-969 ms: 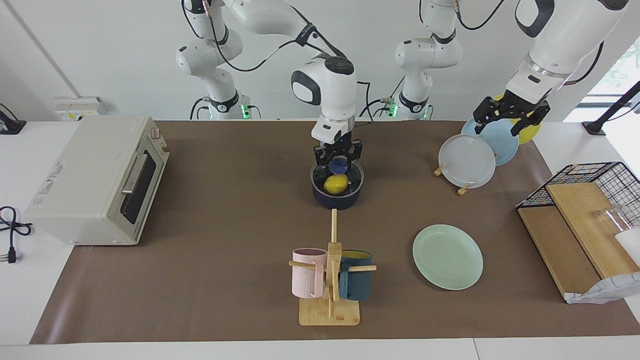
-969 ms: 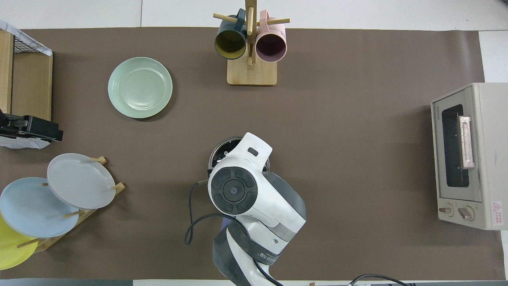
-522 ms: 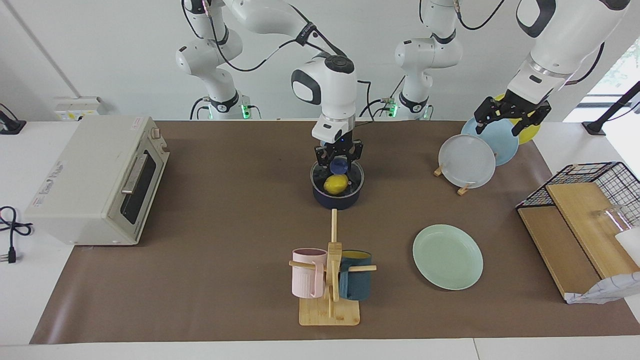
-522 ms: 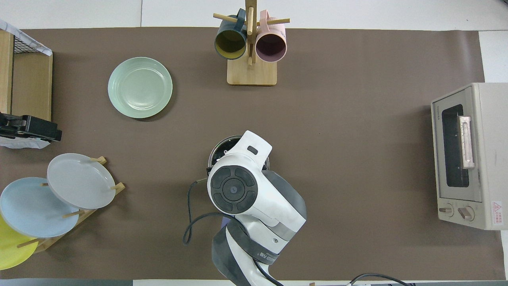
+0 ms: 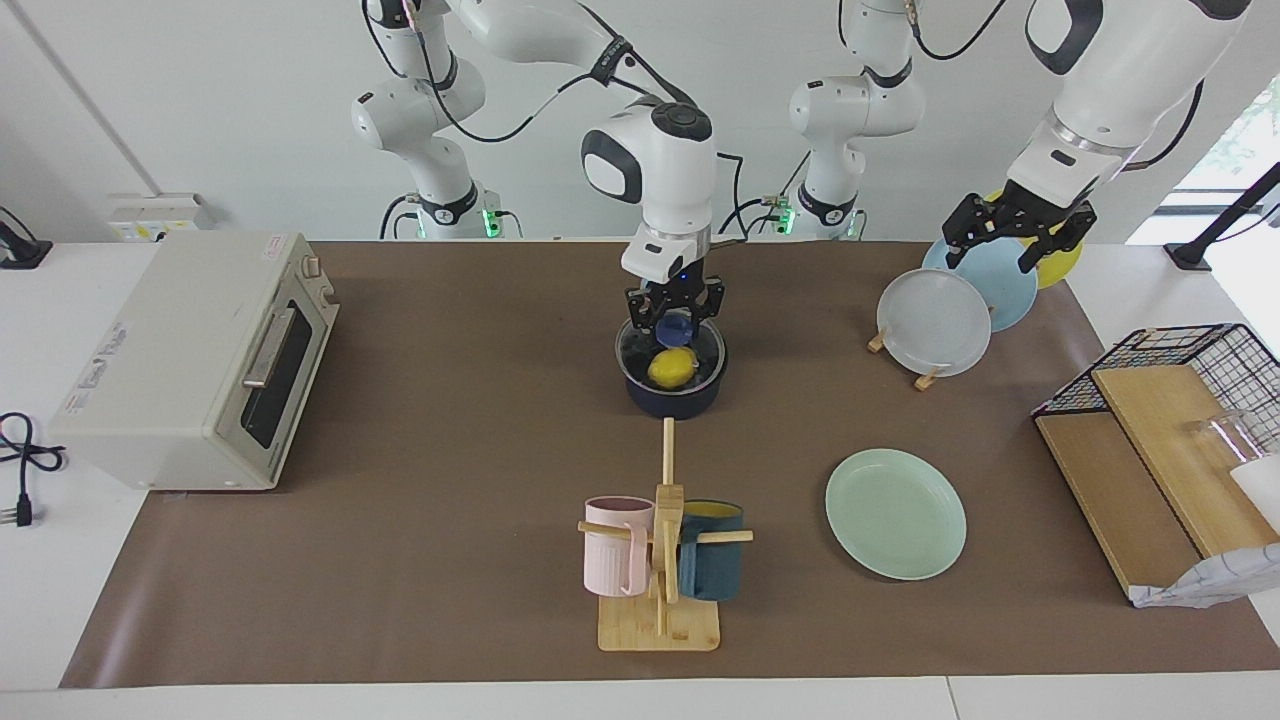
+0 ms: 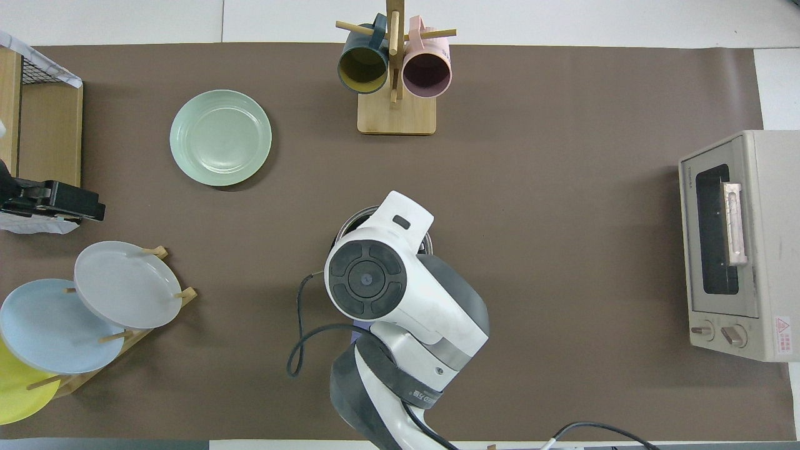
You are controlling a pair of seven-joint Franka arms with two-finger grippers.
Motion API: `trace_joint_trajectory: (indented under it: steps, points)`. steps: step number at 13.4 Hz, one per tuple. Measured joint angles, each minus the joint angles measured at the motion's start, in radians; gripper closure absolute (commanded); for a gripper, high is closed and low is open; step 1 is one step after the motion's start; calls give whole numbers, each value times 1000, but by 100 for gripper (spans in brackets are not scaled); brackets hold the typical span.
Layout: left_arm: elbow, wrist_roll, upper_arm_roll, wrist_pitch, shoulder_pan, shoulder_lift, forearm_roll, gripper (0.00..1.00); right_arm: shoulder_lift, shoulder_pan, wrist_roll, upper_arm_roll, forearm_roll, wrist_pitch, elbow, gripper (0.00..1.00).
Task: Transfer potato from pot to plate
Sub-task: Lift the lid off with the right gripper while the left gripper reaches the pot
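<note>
1. The right gripper [image 5: 674, 312] is closed on the blue knob of the glass lid of the dark navy round saucepan, the pot [image 5: 672, 392]. I judge it is gripping the lid, not the food.
2. The small bright yellow oval potato [image 5: 671, 367] lies loose inside the pot, touching its black floor. Nothing has been moved across yet; the whole transfer is left to do.
3. The pale mint-green round plate [image 5: 895, 512] sits flat and bare, farther from the robots than the pot and toward the left arm's end of the table. In the overhead view the right arm's wrist covers most of the pot.
4. Bare brown mat lies between pot and plate, so the straight way across looks open.
5. The wooden mug tree [image 5: 661, 575] with its pink and dark teal mugs stands farther from the robots than the pot; its top peg points toward the pot, so a low carry should keep clear of it.
6. The left gripper [image 5: 1008, 238], jaws spread wide and holding nothing, waits over the rack of grey-white, light blue and yellow plates [image 5: 950, 310], well apart from the pot.
</note>
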Motion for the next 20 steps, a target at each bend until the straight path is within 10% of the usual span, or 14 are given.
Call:
trace_joint_trajectory:
  steps: [10, 20]
  points:
    - [-111, -372, -13, 68, -262, -40, 0, 0, 33, -509, -736, -9, 132, -39, 43, 64]
    - [-349, -747, -18, 533, -597, 95, 0, 0, 130, -654, -905, -8, 139, 132, -53, 62]
